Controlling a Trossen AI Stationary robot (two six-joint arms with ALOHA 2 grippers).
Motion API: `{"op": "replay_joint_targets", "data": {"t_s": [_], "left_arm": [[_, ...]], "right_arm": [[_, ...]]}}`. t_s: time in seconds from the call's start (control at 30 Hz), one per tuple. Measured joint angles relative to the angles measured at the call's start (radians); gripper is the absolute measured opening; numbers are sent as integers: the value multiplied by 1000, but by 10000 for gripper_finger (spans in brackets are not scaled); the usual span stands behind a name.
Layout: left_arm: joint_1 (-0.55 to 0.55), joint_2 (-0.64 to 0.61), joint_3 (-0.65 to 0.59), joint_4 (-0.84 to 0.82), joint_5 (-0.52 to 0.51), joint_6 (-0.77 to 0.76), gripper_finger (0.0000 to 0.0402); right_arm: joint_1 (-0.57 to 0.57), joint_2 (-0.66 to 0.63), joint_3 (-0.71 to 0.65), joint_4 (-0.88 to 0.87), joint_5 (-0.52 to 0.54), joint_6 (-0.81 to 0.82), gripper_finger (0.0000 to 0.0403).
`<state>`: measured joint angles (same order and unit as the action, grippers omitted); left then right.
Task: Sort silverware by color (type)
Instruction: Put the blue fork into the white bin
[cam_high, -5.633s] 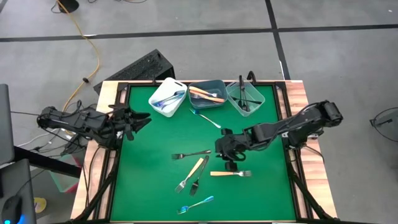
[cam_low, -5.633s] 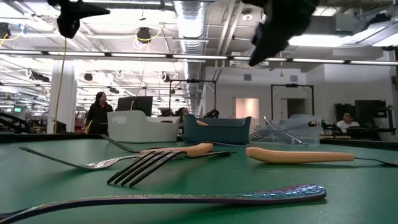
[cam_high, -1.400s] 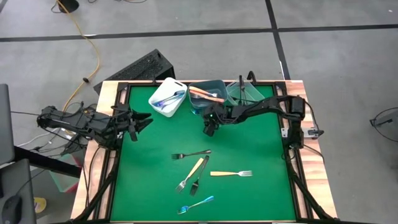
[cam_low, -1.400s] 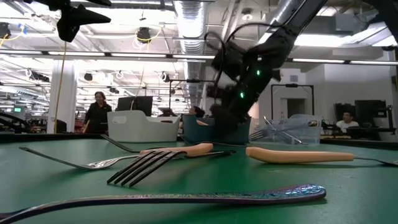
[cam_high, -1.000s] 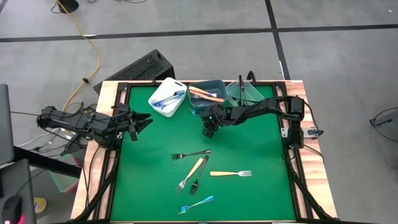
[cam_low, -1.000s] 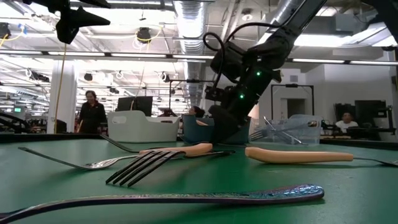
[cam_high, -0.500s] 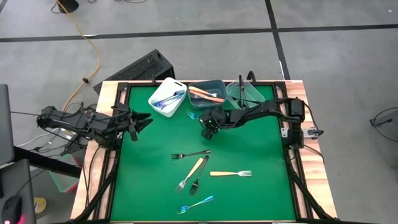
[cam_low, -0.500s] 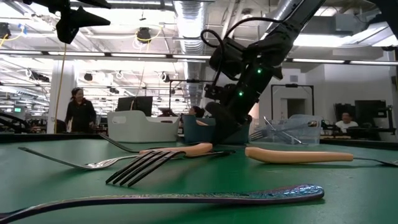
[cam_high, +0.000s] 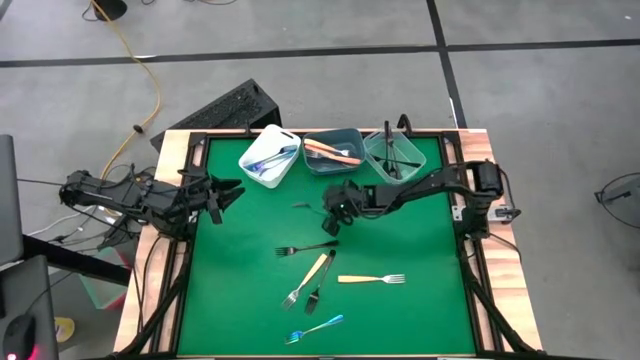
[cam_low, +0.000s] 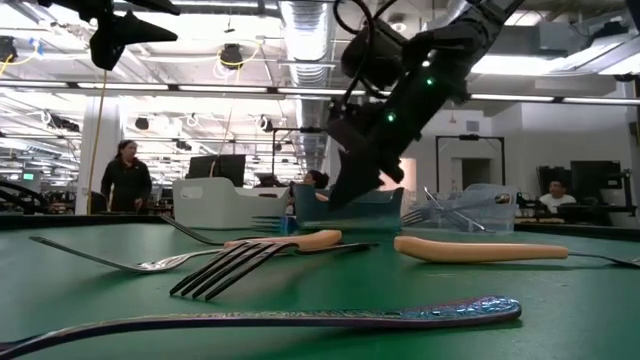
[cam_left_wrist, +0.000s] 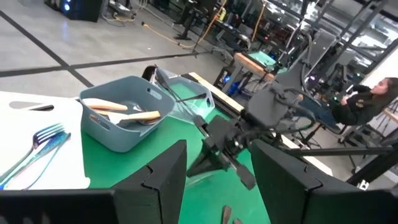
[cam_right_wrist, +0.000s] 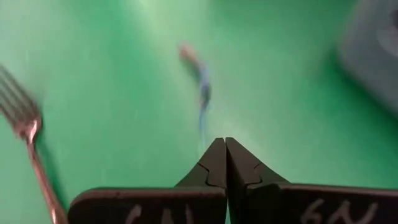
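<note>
My right gripper (cam_high: 333, 206) hangs over the far middle of the green mat, shut on a thin blue fork (cam_high: 303, 206). In the right wrist view the fork (cam_right_wrist: 202, 93) runs straight out from the fingertips. My left gripper (cam_high: 228, 189) waits open at the table's left edge. Several more forks lie flat on the mat: two black-handled ones (cam_high: 308, 247), a yellow-orange one (cam_high: 312, 272), another yellow-orange one (cam_high: 370, 279) and a blue one (cam_high: 315, 328). My right gripper pinches the blue fork between its two shut fingertips (cam_right_wrist: 217, 163), at the handle's end (cam_right_wrist: 203, 127). The fingers slant down from the table's right and lie along the fork. It sits lifted clear of the mat, roughly level, with its tines (cam_low: 262, 222) pointing toward the table's left.
Three bins stand along the far edge: white (cam_high: 262, 150) with blue forks, grey-blue (cam_high: 333, 137) with yellow-orange handles, clear (cam_high: 380, 160) with black ones. Wooden rails border the mat. People show in the room behind the table.
My right gripper has moved well toward the table's far edge and come down, and is now shut. The blue fork has come up off the mat in it and now hangs clear, shifted toward the near edge from where it lay before the bins.
</note>
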<state>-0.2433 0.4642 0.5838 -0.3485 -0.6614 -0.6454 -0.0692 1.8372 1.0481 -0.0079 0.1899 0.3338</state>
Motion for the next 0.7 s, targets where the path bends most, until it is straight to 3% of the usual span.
{"op": "replay_joint_targets", "data": {"t_s": [0.43, 0.7], "left_arm": [[0, 0, 0, -1, -8, -58, 164], [0, 0, 0, -2, -8, -59, 164]], "right_arm": [[4, -64, 3, 65, 0, -13, 17], [5, -64, 3, 78, -14, -62, 106]]}}
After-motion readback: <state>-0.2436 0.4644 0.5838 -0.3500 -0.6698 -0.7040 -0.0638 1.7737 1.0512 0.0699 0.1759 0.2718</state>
